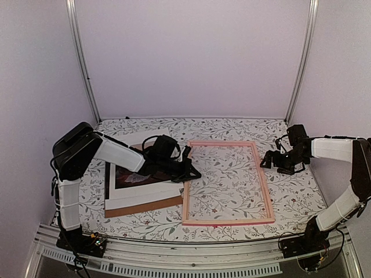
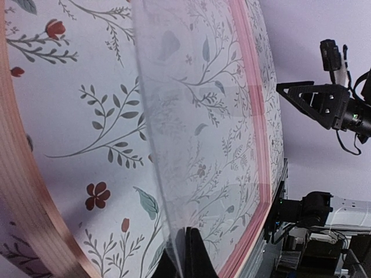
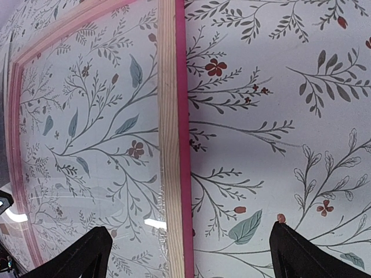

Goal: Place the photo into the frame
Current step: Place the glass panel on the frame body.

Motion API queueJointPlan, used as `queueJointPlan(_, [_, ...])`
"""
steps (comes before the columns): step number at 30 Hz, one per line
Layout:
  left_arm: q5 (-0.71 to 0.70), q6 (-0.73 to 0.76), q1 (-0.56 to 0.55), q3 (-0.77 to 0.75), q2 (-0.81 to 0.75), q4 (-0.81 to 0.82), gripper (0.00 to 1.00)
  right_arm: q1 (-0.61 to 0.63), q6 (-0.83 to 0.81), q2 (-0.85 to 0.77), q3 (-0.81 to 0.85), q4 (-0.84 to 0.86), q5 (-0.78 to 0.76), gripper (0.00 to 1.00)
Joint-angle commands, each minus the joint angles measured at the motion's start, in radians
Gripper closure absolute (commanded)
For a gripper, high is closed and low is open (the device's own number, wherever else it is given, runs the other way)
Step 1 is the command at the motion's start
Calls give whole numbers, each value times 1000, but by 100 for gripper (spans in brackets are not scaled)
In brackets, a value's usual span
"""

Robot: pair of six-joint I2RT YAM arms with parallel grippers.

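Jaws: L gripper (image 1: 191, 172) closed, R gripper (image 1: 268, 160) wide; frame (image 1: 229, 222) long axis near-far.

- A plain, pale lilac-white back wall (image 1: 191, 52) stood behind the table, and side walls of the same colour (image 1: 35, 69) closed the space on both sides.
- Two slim silver metal posts (image 1: 82, 58) rose at the back corners, leaning outwards in the top view.
- A white tablecloth printed with grey-green twigs and small red flowers (image 1: 243, 128) covered the table top.
- A grey metal rail (image 1: 191, 258) ran along the near edge.
- The light was soft and even, with weak shadows.
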State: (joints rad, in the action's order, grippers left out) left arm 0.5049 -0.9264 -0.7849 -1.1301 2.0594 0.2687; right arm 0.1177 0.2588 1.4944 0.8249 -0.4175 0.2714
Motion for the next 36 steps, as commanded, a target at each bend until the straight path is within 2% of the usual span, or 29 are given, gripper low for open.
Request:
queueJointPlan(1, [13,31,5,-3,-13,-31,100,7,8,9,-7,14,-4,1])
queueJointPlan(36, [22,54,9,-21,4,-51,100,12,7,12,-12,16,-7,1])
